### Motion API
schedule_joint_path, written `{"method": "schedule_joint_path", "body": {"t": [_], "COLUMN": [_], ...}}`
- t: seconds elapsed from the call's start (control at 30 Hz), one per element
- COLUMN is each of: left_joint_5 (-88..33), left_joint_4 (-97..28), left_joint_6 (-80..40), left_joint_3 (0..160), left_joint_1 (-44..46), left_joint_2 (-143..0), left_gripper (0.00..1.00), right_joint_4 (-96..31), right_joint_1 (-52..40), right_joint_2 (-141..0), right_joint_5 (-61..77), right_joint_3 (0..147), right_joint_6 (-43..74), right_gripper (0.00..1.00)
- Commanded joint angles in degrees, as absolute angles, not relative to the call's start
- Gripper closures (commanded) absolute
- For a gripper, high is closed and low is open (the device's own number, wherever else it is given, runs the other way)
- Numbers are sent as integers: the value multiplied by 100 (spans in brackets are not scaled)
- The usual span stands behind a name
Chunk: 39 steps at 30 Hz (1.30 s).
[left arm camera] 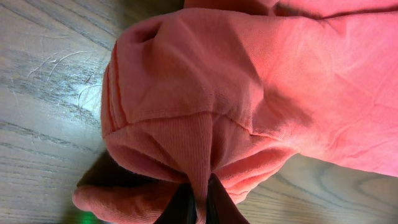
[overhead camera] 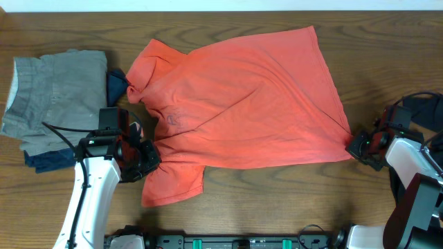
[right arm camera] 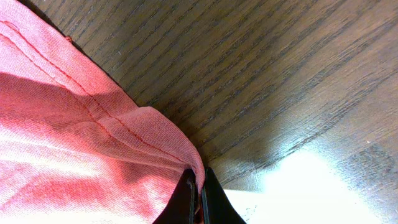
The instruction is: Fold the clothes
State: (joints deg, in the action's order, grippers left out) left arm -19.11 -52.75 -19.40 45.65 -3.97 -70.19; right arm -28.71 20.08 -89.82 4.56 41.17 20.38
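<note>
My left gripper (left arm camera: pixel 199 204) is pinched narrow on a bunched fold of the coral-red T-shirt (overhead camera: pixel 256 104), by the sleeve nearest me, and the cloth gathers in pleats into the jaws. My right gripper (right arm camera: pixel 199 194) is likewise closed down on the shirt's hem corner, with the stitched edge running straight into the jaws. The shirt lies spread across the middle of the table (overhead camera: pixel 277 207), collar toward the left and hem toward the right, creased diagonally between the two holds. I judge the fabric light, limp and stretchy. It will sag and wrinkle unless held under even tension, so seams, hems and corners are the places to take hold. A grey garment (overhead camera: pixel 55 97) lies folded at the far left on dark blue cloth (overhead camera: pixel 48 160), near the collar.
</note>
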Motion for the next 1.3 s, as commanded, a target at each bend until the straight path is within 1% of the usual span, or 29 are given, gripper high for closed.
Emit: {"method": "schedule_joint_path", "body": {"t": [0.0, 0.1, 0.2, 0.5, 0.6, 0.83, 1.07, 1.27], "left_joint_5": [-1844, -1844, -1844, -1841, -1839, -1846, -1841, -1841], "left_joint_4": [-5308, -5308, -5439, -5975, -6252, -7015, -7356, -7347], "left_joint_6": [-1868, -1868, -1865, -1756, -1605, -1525, -1503, -1503], "left_joint_3": [4578, 4582, 4748, 6431, 7157, 9249, 11177, 12197], "left_joint_1": [-384, -384, -384, -384, -386, -670, -869, -869], "left_joint_2": [-7008, -7006, -6978, -6705, -6652, -6646, -6646, -6646], "left_gripper": [94, 94, 94, 94, 94, 94, 94, 94], "right_joint_4": [-2954, -3030, -3573, -5767, -6512, -7822, -8359, -8348], "right_joint_1": [2018, 2023, 2029, 2075, 2250, 2735, 2794, 2797], "right_joint_2": [-9131, -9129, -9076, -8471, -8278, -8001, -7708, -7509], "right_joint_5": [626, 707, 893, 930, 932, 1441, 1806, 1800], "right_joint_3": [3876, 3964, 4399, 6984, 7948, 10156, 11810, 12973], "right_joint_6": [2053, 2016, 1859, 1446, 1431, 845, 762, 762], "right_gripper": [99, 99, 99, 99, 99, 99, 99, 99]}}
